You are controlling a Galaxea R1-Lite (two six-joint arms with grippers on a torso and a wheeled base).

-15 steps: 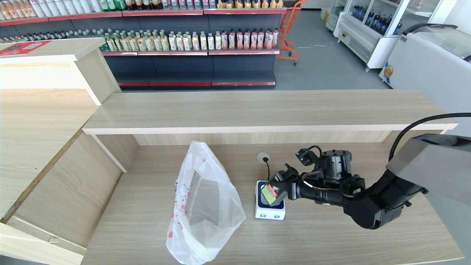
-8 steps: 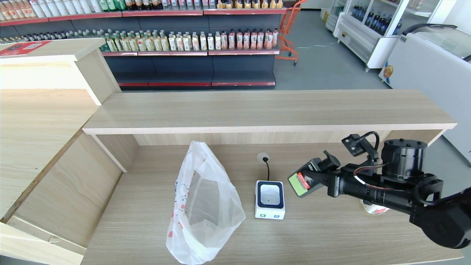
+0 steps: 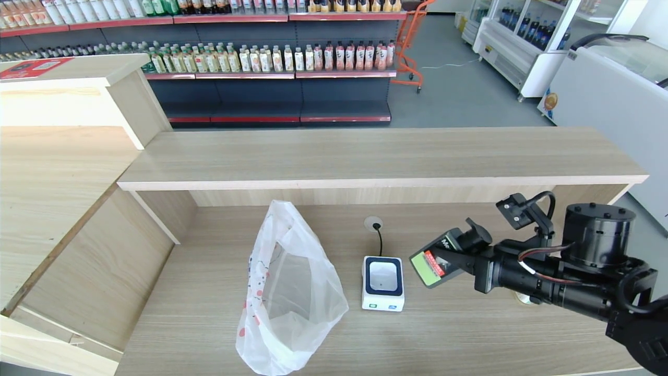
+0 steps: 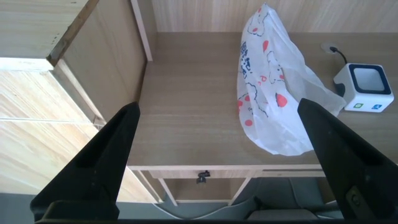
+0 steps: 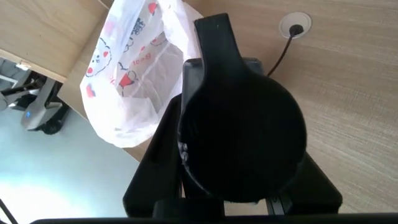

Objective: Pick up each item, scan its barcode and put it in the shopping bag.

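Right hand (image 3: 437, 259): clamped on a green-labelled item (image 3: 432, 265), so yeah, it's got a solid grip. In the right wrist view the item (image 5: 242, 134) is just a dark round shape that hides the fingers.
Item: up in the air above the worktop (image 3: 459, 334), just to the right of the scanner (image 3: 383, 282) and not touching it. The green face with the red patch is turned toward the scanner side.
Left hand (image 4: 219, 112): fingers spread wide with nothing between them, sitting out in front of the worktop's front edge.
Shopping bag (image 3: 287, 292): white plastic with red print, standing with its mouth open just left of the scanner, its lower end close to the worktop's front edge.
Edges: a raised ledge (image 3: 365, 156) runs along the back and a wooden side panel (image 3: 104, 271) walls off the left.
Open room: bare wood in front of the scanner and under the right arm, plus a wide strip left of the bag.
Extra: a pale round thing (image 3: 521, 298) peeks out under the right arm; can't tell what it is.
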